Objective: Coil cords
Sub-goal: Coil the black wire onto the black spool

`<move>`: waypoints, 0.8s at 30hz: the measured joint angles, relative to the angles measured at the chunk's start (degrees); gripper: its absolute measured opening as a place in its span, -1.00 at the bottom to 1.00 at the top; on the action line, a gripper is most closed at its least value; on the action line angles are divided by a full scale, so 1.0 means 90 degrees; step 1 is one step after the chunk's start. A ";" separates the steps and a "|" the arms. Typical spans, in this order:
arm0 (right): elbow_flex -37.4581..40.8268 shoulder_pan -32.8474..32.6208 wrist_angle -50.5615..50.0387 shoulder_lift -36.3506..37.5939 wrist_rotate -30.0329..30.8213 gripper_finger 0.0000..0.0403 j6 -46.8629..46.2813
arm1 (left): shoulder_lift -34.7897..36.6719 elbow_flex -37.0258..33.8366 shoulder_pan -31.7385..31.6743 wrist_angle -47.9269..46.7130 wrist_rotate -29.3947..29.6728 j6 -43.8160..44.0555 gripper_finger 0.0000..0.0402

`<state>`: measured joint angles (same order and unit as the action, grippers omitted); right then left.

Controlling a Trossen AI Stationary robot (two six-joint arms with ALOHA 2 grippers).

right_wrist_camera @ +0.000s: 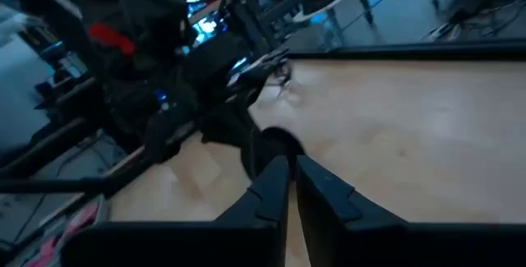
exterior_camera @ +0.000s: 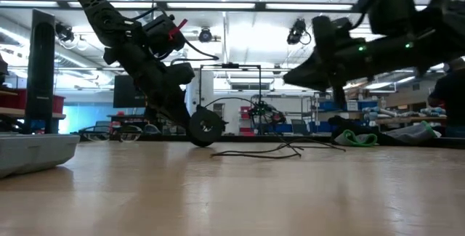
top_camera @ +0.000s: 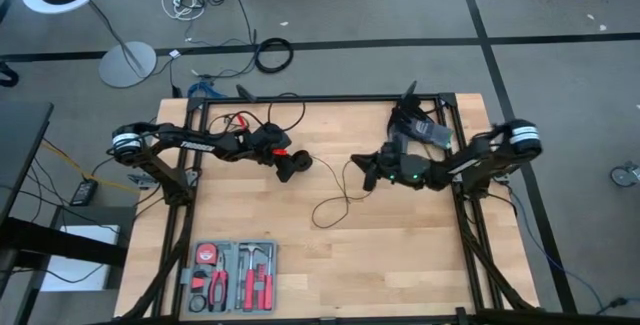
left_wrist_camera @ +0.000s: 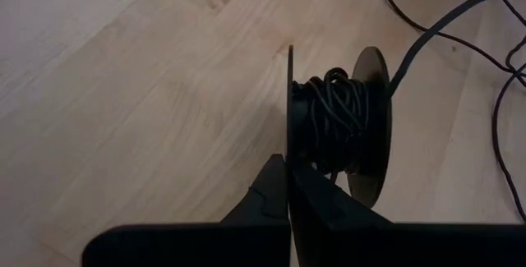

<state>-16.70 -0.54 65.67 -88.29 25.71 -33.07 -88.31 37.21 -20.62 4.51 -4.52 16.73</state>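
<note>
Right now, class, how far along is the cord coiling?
Done: several turns of cord sit wound on the spool. In hand: the left gripper, shut, pinches a spool flange, while the right gripper hovers nearby. Left: a long loose length trails across the table.

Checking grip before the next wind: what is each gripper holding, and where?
Left gripper pinches the spool by one flange's edge. Right gripper: cannot tell.

The cord [left_wrist_camera: 337, 111] is thin and black, and part of it is wound in many turns on a small black spool [top_camera: 292, 166] with two round flanges (it stands on its edge). From the spool the loose part [top_camera: 335, 200] runs toward 4 o'clock and lies in an open loop on the surface.
</note>
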 joint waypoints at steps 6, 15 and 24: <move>-0.0922 -0.0114 0.0005 -0.1138 -0.0053 -0.81 0.0716 | 0.0000 0.0000 0.0000 0.0012 -0.0004 0.0029 -1.00; -0.1385 0.0015 0.0002 -0.1812 -0.0363 -0.53 0.0663 | 0.0000 0.0000 0.0000 0.0007 -0.0008 0.0046 -1.00; -0.1385 0.0027 -0.0422 -0.1841 -0.0700 -0.26 0.0468 | 0.0000 0.0000 0.0000 0.0027 -0.0007 0.0046 -1.00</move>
<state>-29.17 -0.30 61.87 -104.86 19.41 -28.86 -88.31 37.21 -20.62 4.75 -4.58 17.15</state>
